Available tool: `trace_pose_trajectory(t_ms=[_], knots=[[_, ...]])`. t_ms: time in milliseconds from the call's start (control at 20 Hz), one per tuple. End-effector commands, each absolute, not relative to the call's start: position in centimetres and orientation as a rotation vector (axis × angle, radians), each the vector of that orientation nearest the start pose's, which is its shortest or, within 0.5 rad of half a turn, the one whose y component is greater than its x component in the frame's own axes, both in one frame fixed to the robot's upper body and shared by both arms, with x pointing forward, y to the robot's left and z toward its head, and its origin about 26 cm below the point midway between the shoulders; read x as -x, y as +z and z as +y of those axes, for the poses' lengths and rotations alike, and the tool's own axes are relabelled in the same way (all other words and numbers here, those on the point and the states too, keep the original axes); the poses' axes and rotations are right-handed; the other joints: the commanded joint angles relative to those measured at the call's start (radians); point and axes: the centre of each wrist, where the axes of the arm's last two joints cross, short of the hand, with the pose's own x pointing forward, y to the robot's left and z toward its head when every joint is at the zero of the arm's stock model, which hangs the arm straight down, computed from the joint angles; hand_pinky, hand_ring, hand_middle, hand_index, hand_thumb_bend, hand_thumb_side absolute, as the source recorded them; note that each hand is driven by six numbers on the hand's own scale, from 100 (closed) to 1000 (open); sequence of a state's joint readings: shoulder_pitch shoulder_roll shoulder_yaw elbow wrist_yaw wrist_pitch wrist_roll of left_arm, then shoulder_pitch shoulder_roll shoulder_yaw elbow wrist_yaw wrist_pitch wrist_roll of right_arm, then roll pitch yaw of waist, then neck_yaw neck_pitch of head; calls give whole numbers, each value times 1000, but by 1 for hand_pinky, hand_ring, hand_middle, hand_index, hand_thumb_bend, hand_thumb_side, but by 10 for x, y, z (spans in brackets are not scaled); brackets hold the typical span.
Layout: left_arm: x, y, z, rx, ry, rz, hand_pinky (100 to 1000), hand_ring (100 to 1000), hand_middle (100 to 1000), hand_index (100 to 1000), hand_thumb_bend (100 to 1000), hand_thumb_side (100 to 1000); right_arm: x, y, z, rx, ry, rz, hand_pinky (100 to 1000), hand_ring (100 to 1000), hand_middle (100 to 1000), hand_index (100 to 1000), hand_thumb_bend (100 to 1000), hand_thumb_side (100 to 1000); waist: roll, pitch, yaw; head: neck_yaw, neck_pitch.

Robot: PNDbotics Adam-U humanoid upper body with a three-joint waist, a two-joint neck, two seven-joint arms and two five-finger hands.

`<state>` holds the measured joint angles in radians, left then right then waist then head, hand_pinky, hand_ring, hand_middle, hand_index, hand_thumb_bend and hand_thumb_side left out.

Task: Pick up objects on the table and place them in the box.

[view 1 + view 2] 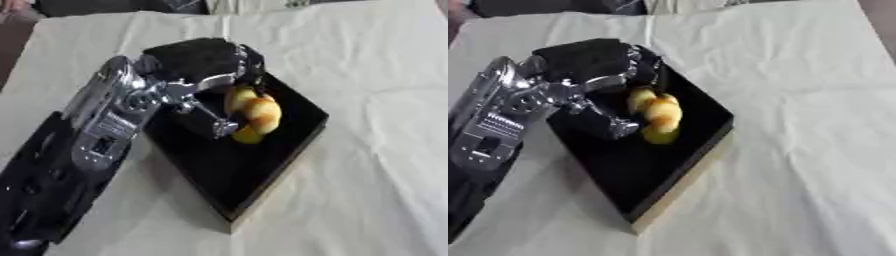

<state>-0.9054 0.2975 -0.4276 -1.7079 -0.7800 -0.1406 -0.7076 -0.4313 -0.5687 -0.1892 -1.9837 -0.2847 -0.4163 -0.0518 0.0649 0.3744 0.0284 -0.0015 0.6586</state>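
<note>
The left hand (206, 75) is reaching in from the lower left of the frame and is hovering over the upper part of the black box (262, 175), its fingers curling round a yellow and orange lumpy object (252, 114), possibly a toy fruit or a soft figure; the exact kind is not resolvable. The object is sitting at centre frame, inside the box outline, between the thumb (219, 125) below and the dark fingers above; whether it is already touching the box floor cannot be told. Judgement: the object is looking light and rounded, likely smooth plastic or soft material, so it may be rolling or slipping if released from height; the best hold is across its narrow middle, thumb opposing the fingers, as now. It does not look fragile. The forearm (105, 125), silver at the wrist and black lower down, is running diagonally from lower left up toward centre, with the wrist bent so the palm is facing down and to the right over the box. The box is lying askew on the pale cloth-covered table (376, 150), its tan edge showing at lower centre. The right hand is not appearing in either view. Judgement: the placing step is nearly done; release is pending.
</note>
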Motion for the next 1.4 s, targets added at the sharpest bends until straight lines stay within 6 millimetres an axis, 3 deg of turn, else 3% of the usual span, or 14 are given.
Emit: trace_pose_trajectory(t_ms=[50, 100, 150, 200, 450, 650, 800, 1050, 1250, 1400], knots=[[-346, 290, 101, 787, 2427, 2224, 898, 859, 864, 937, 304, 239, -293, 292, -325, -170, -400, 3351, 916, 867, 698, 797, 100, 264, -6, -21, 1, 2, -8], [-347, 291, 102, 802, 2423, 2222, 912, 874, 874, 954, 330, 282, -293, 292, -325, -169, -400, 3351, 916, 867, 698, 797, 100, 264, -7, -21, 2, 2, -8], [-347, 291, 104, 820, 2417, 2225, 913, 878, 874, 966, 304, 283, -293, 292, -325, -169, -400, 3351, 916, 867, 698, 797, 100, 259, -8, -21, 3, 2, -8], [-347, 292, 105, 840, 2409, 2232, 914, 879, 870, 966, 356, 296, -293, 292, -325, -169, -401, 3351, 916, 867, 698, 797, 100, 263, -9, -21, 4, 2, -8], [-347, 300, 116, 911, 2332, 2314, 911, 874, 856, 951, 354, 310, -293, 292, -325, -169, -400, 3351, 916, 866, 699, 797, 100, 259, -13, -24, 9, 2, -8], [-338, 313, 128, 918, 2200, 2437, 899, 859, 840, 936, 277, 321, -293, 291, -326, -172, -397, 3353, 915, 866, 699, 797, 100, 257, -16, -28, 14, 0, -10], [-326, 327, 146, 952, 2009, 2603, 861, 811, 810, 927, 149, 218, -293, 291, -327, -177, -393, 3355, 915, 866, 699, 797, 100, 254, -17, -32, 18, -5, -12], [-306, 340, 201, 1153, 1407, 2994, 825, 755, 761, 882, 128, 245, -292, 291, -329, -201, -381, 3351, 914, 865, 700, 796, 100, 249, -18, -35, 30, -26, -17], [-305, 328, 251, 1264, 712, 3215, 808, 727, 736, 874, 185, 292, -291, 291, -332, -224, -376, 3344, 912, 864, 700, 796, 100, 245, -21, -32, 38, -45, -14], [-303, 314, 281, 1231, 206, 3234, 811, 734, 739, 866, 235, 315, -290, 289, -333, -240, -371, 3344, 913, 865, 699, 796, 100, 248, -26, -27, 43, -56, -11]])
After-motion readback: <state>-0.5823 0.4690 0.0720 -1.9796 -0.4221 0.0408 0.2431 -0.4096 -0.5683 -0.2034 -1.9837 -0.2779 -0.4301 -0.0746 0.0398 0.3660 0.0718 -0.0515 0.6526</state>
